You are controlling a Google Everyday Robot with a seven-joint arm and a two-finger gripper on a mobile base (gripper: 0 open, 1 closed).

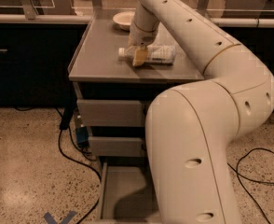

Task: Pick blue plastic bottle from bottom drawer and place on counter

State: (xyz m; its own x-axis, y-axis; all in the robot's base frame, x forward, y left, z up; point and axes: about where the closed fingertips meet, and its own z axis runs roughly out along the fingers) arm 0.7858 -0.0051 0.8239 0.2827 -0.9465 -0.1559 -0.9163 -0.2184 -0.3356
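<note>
Claw [139, 55] open over blue plastic bottle [159, 54] lying flat on bench [97, 55], bottom drawer [125, 195] open well below claw

— Where's the blue plastic bottle [159, 54]?
— On its side on the grey tabletop [102, 55], right of centre. Its white cap points left and its pale label faces up.
— The gripper [139, 56]?
— Down over the bottle's cap end.
— And the bottom drawer [123, 195]?
— Pulled out toward the near side: a plain grey tray, its right part hidden.
</note>
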